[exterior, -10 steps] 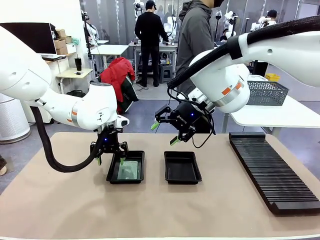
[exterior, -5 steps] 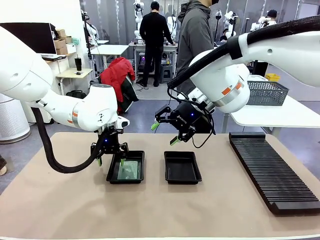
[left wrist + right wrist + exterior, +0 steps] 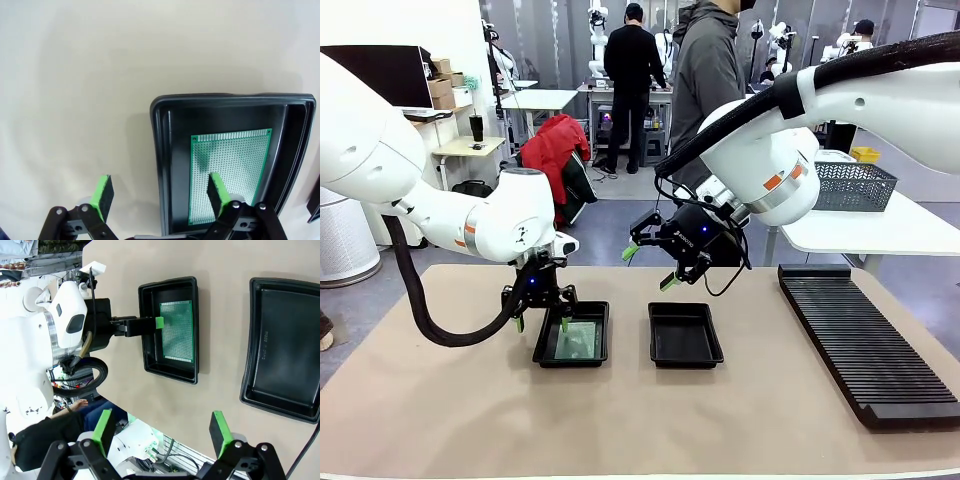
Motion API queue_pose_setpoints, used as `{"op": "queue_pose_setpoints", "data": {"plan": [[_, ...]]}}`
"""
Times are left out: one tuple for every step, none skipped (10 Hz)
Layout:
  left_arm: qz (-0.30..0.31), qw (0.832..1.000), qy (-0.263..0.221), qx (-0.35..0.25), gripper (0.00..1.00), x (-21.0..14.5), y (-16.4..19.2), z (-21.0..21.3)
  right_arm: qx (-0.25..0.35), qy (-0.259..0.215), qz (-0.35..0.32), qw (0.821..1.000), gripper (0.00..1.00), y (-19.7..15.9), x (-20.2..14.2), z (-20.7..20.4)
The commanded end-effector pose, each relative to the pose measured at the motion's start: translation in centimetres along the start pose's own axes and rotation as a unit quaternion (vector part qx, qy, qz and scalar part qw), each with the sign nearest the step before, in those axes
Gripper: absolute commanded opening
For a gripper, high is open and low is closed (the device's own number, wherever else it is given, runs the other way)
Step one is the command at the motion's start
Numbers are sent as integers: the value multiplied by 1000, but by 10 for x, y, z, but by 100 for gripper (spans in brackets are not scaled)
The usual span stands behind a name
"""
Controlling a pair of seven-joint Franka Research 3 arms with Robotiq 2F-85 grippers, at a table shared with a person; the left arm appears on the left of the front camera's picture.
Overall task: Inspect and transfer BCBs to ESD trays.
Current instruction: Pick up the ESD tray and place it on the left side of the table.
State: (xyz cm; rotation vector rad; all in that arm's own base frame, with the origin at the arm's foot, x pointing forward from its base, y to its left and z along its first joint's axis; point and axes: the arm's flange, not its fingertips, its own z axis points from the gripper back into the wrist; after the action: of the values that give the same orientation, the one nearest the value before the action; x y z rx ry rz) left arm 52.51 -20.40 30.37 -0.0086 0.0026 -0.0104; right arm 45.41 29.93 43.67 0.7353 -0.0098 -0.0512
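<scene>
Left tool [image 3: 541, 323] [image 3: 160, 194] low over the left ESD tray [image 3: 570, 363] [image 3: 160, 150], jaws spread wide, gripping nothing. It straddles the tray's rim: one finger [image 3: 104, 192] outside over the tan surface [image 3: 440, 400], the other above the board. BCB [image 3: 578, 341] [image 3: 227, 170] lies flat on the floor of that tray, a green perforated board, shadow of the finger on it. Right tool [image 3: 649, 267] [image 3: 161, 431] raised well above the surface, tilted, jaws wide apart, holding nothing. Second ESD tray [image 3: 685, 335] [image 3: 285, 345] sits just beside the first, bare black floor showing. Long black ribbed rack [image 3: 865, 345] at the far right.
</scene>
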Motion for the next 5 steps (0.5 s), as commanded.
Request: {"op": "queue_pose_setpoints", "data": {"plan": [[-5,1000,-3,-17,96,-1,5,-4,-3,0,0,1000,100,1,0,0],[-4,1000,-6,-20,94,-1,6,-4,-3,0,0,1000,100,1,0,0],[-2,1000,-8,-19,89,-1,7,-4,-3,0,0,1000,100,1,0,0],[-2,1000,-8,-21,87,0,8,-6,-3,0,0,1000,100,1,0,0],[1,1000,-11,-23,81,1,9,-6,-3,0,0,1000,100,1,0,0]]}}
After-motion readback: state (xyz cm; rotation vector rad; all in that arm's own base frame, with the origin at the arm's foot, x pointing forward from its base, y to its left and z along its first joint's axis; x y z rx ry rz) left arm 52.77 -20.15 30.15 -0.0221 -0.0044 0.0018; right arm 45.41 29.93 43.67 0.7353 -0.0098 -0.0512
